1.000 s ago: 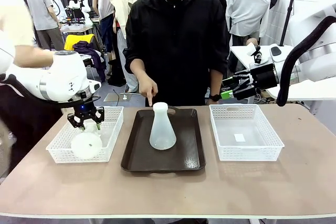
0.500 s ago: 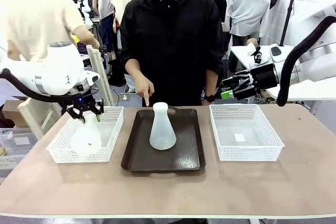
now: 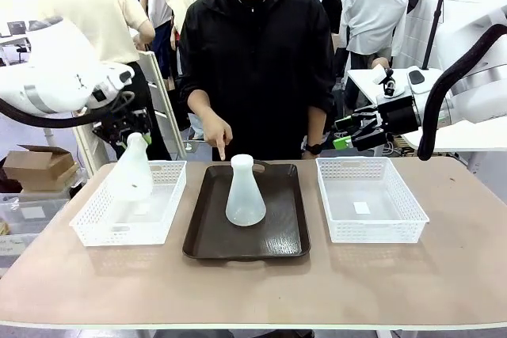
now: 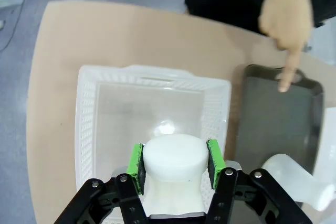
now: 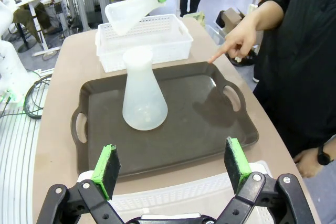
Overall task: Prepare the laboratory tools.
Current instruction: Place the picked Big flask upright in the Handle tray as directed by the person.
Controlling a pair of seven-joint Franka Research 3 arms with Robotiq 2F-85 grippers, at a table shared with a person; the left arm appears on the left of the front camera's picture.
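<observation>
Two translucent whitish conical flasks are in view. One flask (image 3: pixel 244 192) (image 5: pixel 143 95) stands upright on the dark brown tray (image 3: pixel 273 235). The other flask (image 3: pixel 131 173) (image 4: pixel 174 162) (image 5: pixel 130 15) hangs above the left white basket (image 3: pixel 95 227), its neck clamped between the green pads of my left gripper (image 3: pixel 131 138) (image 4: pixel 175 164), which is shut on it. My right gripper (image 3: pixel 349 134) (image 5: pixel 171 165) is open and holds nothing, poised over the far left corner of the right basket (image 3: pixel 412 223). The person's hand (image 3: pixel 219 134) (image 5: pixel 234 41) points a finger down at the tray's far edge.
The left basket (image 4: pixel 94 103) under the held flask has nothing in it, and the right basket holds only a small label. The tray (image 4: pixel 273 129) (image 5: pixel 205 124) lies between the baskets with bare room around the standing flask. The person stands close behind the table's far edge.
My left gripper has lifted the flask up out of the left basket, swinging it from tipped toward the camera to nearly upright. The right arm and the tray flask have not moved.
</observation>
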